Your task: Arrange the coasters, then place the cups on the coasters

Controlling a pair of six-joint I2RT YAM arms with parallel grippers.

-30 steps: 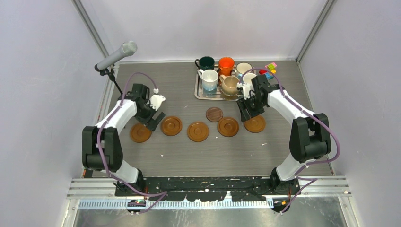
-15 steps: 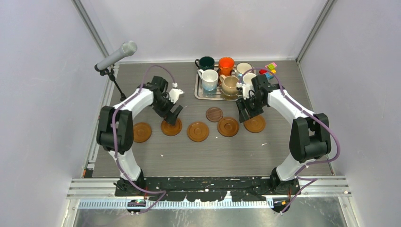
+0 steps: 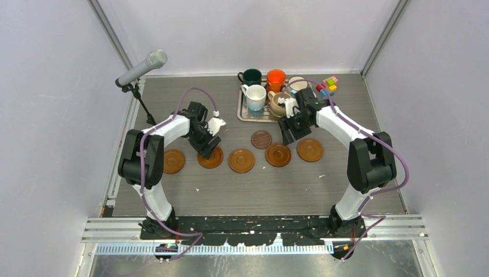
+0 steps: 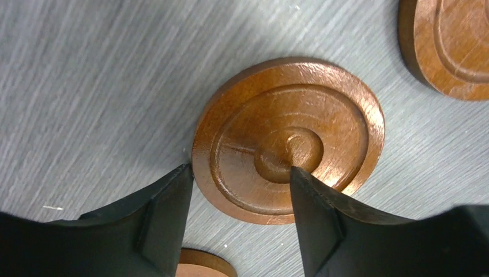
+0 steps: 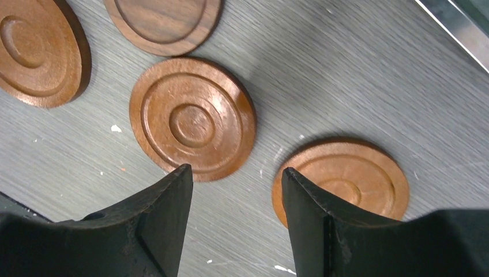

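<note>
- While the lighter coasters (image 3: 241, 160) are lying in a gently curved row on the table (image 3: 190, 109) in front of the tray (image 3: 242, 117), on the side toward the arm bases, the small dark coaster (image 3: 261, 139) is sitting between that row and the tray's near rim, touching the row's second coaster from the right but apart from the tray.
- The left gripper (image 3: 209, 151) is reaching down over the second coaster (image 4: 288, 138) from the row's left end, out beyond the tray's near-left corner.
- Its jaws are standing partly apart and clamping nothing. One fingertip (image 4: 173, 190) is lying just outside the coaster's rim and the other is lying over its ringed centre. Whether they are touching the wood I cannot tell.
- The right gripper (image 5: 236, 170) is hovering just in front of the tray's near rim. Its jaws are apart and empty, framing bare table between the two coasters at the row's right end.
- The cups (image 3: 255, 97) are standing close together on the tray, with the right arm covering its near-right corner.
- Narrow gaps are separating the coasters in the row, with none touching.
- Left of the tray, bare table is running as far as the microphone (image 3: 141, 68) stand, and a wide bare strip is lying beyond the row on the side away from the tray.
</note>
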